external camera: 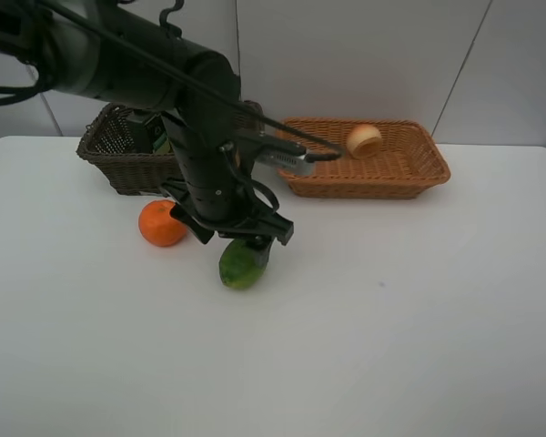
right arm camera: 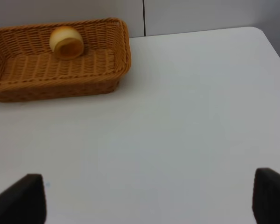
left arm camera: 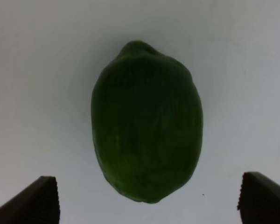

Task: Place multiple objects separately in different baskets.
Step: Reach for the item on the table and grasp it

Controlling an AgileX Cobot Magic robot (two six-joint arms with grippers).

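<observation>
left pincer [left arm camera: 149,205] spread, fingers either side of green fruit [left arm camera: 147,121], apart from it | fruit on worktop [external camera: 419,309] near tangerine [external camera: 162,223] | right pincer [right arm camera: 145,198] spread above worktop | pale yellow object [right arm camera: 66,41] in tan basket [right arm camera: 107,70] | dark basket [external camera: 109,155] behind tangerine

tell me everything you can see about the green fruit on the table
The green fruit is a smooth oval, dark green with faint lighter streaks, narrowing to a small blunt tip at one end. It looks whole. It lies on its side on the white table, near an orange. The left gripper hangs over it, jaws open on either side, not touching it.
</observation>
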